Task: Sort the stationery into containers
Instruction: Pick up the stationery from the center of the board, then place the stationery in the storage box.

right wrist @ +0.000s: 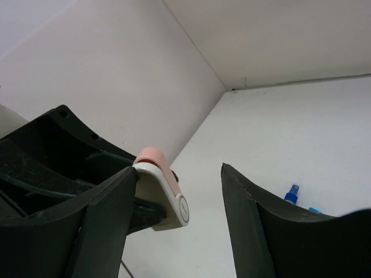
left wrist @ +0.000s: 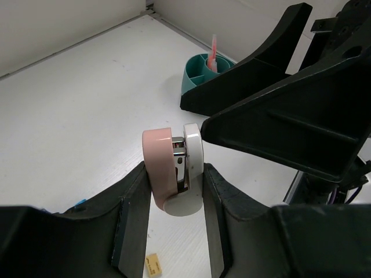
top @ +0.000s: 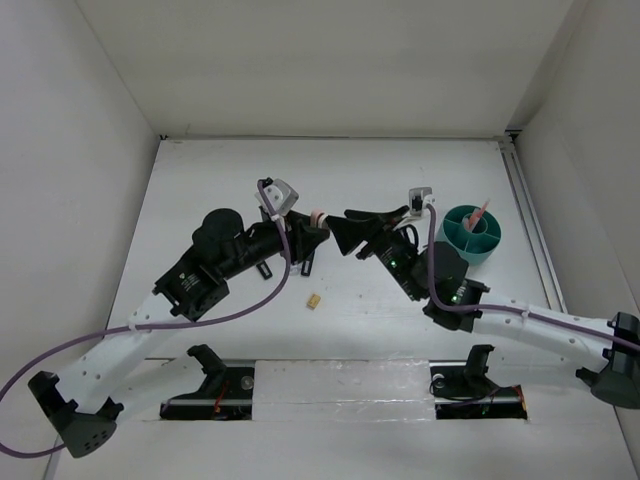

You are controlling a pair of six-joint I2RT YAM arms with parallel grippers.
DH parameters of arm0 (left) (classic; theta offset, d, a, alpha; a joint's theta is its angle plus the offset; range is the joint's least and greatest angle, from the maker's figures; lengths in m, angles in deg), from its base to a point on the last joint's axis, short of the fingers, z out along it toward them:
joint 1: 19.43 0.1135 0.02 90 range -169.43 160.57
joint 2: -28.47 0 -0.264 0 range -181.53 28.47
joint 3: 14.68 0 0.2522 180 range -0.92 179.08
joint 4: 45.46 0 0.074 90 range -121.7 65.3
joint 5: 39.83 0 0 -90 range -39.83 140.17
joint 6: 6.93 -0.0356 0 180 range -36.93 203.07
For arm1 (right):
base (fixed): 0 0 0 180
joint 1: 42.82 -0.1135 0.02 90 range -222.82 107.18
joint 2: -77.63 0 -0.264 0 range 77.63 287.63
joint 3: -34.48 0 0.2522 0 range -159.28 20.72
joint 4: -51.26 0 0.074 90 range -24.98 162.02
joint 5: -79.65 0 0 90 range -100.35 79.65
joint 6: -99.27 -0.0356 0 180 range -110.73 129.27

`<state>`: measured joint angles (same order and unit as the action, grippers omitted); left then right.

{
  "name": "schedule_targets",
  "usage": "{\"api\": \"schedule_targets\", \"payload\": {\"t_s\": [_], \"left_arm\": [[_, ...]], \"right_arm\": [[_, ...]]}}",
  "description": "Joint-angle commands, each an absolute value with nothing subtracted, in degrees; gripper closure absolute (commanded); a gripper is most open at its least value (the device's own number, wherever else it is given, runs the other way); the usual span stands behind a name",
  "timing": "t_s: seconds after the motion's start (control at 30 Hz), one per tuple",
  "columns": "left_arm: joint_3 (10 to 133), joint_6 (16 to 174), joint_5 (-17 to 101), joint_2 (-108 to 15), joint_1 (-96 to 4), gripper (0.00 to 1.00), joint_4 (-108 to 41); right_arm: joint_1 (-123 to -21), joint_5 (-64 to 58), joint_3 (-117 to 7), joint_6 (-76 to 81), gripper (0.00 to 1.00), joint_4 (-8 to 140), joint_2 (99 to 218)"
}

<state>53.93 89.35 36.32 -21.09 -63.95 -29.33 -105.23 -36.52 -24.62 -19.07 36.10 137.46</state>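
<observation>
Nearest, a tiny tan piece (top: 314, 300) lies on the surface (top: 220, 180); beyond it the left gripper (left wrist: 174, 174) pinches the pink block (left wrist: 157, 171); the right gripper (right wrist: 178, 171) gapes wide, empty, just beside that block; farther off stands the teal cup (top: 482, 253), a salmon pencil (top: 482, 211) leaning inside.

Black-and-white arms (top: 205, 268), purple cables (top: 250, 305)

Left gripper (top: 312, 232) clasping a pink block (top: 318, 216), right gripper (top: 342, 230) facing it just beside, jaws spread, tiny tan piece (top: 314, 300) on the white table (top: 220, 180), salmon pencil (top: 482, 212) leaning in divided teal cup (top: 480, 252)
</observation>
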Motion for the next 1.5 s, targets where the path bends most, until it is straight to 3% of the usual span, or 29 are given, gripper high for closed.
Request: {"api": "schedule_targets", "payload": {"t_s": [0.0,0.27,0.53,0.8,1.0,1.13,1.3,1.4,1.47], "left_arm": [[55.5,87.5,34.3,-21.6,-64.3,1.0,-32.4],[56.0,86.5,34.3,-23.1,-64.3,1.0,-31.2],[56.0,86.0,34.8,-22.6,-64.3,1.0,-30.7],[56.6,84.4,37.9,-22.1,-64.3,1.0,-29.6],[57.1,83.9,37.3,-22.1,-64.3,1.0,-29.1],[57.1,83.9,35.8,-22.1,-64.3,1.0,-28.5],[57.6,83.9,34.1,-22.1,-64.3,1.0,-28.0],[57.6,83.9,34.1,-21.4,-64.3,1.0,-28.0],[57.6,84.4,34.1,-21.4,-64.3,1.0,-28.0]], "right_arm": [[-105.7,-37.7,-28.5,-19.8,0.34,34.3,138.2],[-106.2,-37.2,-29.0,-21.7,0.34,34.3,139.8],[-106.2,-37.2,-34.2,-23.4,0.35,45.2,143.8],[-106.2,-35.1,-37.5,-23.3,0.47,56.3,142.8],[-106.2,-31.7,-38.7,-22.1,0.47,59.9,142.8],[-106.2,-30.2,-38.7,-22.1,0.55,59.9,145.1],[-106.2,-29.7,-39.3,-22.6,0.73,59.9,147.4],[-106.2,-28.9,-39.3,-22.6,0.95,59.9,148.7],[-105.6,-28.0,-39.3,-22.6,1.0,59.4,149.3]]}}
